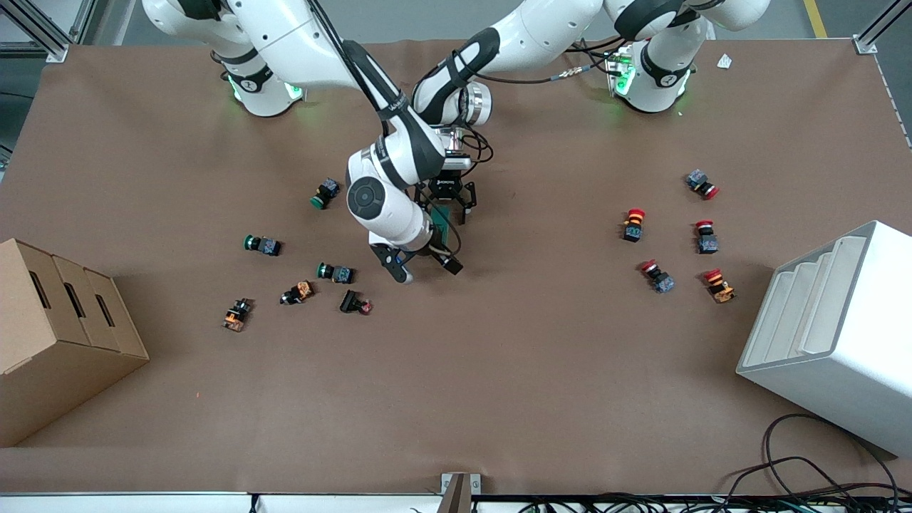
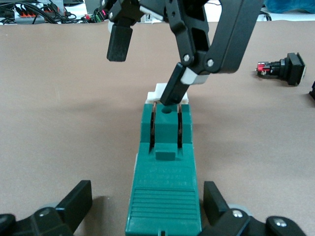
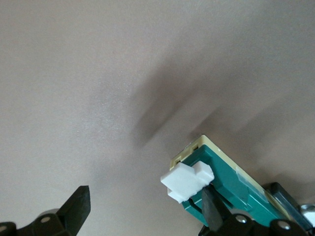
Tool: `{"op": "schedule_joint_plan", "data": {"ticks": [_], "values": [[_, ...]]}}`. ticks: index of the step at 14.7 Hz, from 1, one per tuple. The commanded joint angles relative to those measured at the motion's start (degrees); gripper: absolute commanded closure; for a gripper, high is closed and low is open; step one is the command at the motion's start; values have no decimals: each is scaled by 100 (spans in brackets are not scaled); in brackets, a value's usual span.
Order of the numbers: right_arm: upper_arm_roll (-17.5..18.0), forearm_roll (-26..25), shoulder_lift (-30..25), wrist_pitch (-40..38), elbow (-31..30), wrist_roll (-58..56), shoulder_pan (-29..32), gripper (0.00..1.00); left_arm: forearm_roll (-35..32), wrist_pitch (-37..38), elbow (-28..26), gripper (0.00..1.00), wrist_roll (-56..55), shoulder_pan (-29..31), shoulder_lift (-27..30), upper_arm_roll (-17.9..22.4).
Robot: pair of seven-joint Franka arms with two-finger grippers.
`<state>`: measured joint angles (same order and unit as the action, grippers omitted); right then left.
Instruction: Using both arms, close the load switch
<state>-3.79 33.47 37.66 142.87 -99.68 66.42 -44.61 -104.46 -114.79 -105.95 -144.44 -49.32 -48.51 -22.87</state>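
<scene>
Near the middle of the brown desk (image 1: pixel 499 370), two white arms meet over a green switch (image 2: pixel 166 172). The left claw (image 1: pixel 447 201) is spread, a finger (image 2: pixel 74 204) on either side of the switch body without clearly pressing it. The switch points away from that claw, its white lever (image 3: pixel 186 179) at the end nearest the right claw (image 1: pixel 425 267). The right claw is spread too; one black finger (image 2: pixel 177 86) touches the switch top beside the lever, the other hangs in the air.
</scene>
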Motion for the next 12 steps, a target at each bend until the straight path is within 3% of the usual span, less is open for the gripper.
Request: {"op": "schedule_joint_plan", "data": {"ticks": [1,3,6,10,12], "values": [[-96,-104,347,171,450,-59,119,0,-49,45,153,1,21,63,-150,28],[-183,-218,277,14,476,-103,294,0,47,45,162,1,39,80,-89,20],[-210,-797,189,-1029,932,-339,838,0,671,45,180,1,197,54,122,-33],[-219,-921,-469,-2462,1039,-2102,1787,0,1995,53,451,0,416,63,570,-305],[-525,-1332,-803,-3130,1021,-3166,2131,0,2752,53,619,0,942,80,851,-315]]}}
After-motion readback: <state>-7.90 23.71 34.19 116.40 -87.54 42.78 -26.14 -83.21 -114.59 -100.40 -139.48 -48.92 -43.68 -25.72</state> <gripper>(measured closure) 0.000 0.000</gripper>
